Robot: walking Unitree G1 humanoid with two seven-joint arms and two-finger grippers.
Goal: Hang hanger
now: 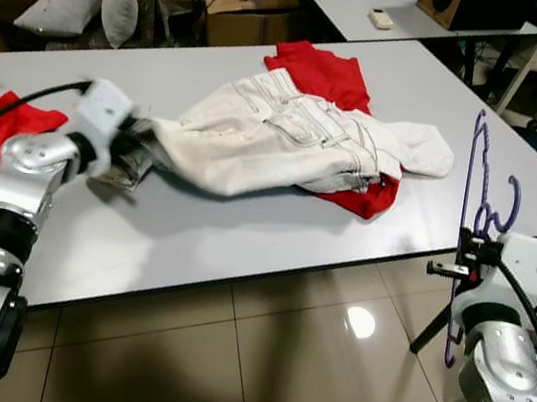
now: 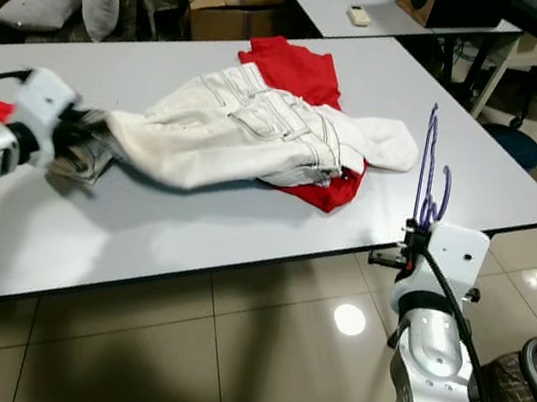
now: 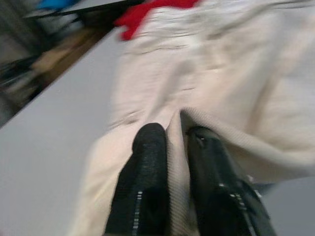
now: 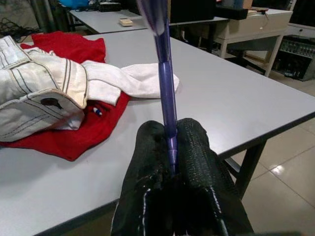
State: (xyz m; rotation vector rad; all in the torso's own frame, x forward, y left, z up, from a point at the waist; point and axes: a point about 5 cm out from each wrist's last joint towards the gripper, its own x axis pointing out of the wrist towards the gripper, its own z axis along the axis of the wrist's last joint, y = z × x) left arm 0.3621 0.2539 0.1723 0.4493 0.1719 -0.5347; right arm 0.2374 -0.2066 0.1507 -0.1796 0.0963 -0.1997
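grey tables (image 1: 244,228), glossy tiled floor (image 1: 306,358)

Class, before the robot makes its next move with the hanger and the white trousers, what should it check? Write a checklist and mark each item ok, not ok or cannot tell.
1. Right gripper shut on the purple hanger: ok, the bar sits pinched between both fingers.
2. Left gripper shut on the white trousers: ok, a fold of cloth is clamped between the fingers.
3. Hanger upright and apart from the table: ok, it is held beyond the table's edge.
4. Trousers free of the red garment: not ok, they lie on top of it.
5. Trousers spread flat for hanging: not ok, they are bunched.
6. A rail to hang on: cannot tell.
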